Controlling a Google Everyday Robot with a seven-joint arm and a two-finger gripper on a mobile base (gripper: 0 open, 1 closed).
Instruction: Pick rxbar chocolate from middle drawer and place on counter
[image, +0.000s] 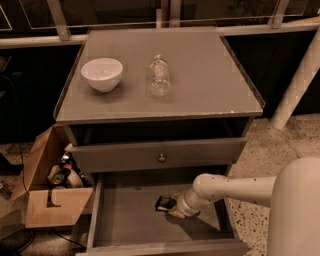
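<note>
rxbar chocolate (163, 203): mid-floor of the middle drawer (120, 215), long axis roughly parallel to the counter (200, 85) front edge
gripper (174, 209): at its right end, touching
grip state: you can't tell

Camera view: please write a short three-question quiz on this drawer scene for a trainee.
1. True or false: the rxbar chocolate already lies on the counter.
2. Where is the hand? A. above the counter; B. down inside the open middle drawer, right at the bar; C. out over the floor.
3. Name the two things resting on the counter.

Key: 1. False, it lies on the drawer floor. 2. B. 3. The white bowl and the plastic bottle.
</note>
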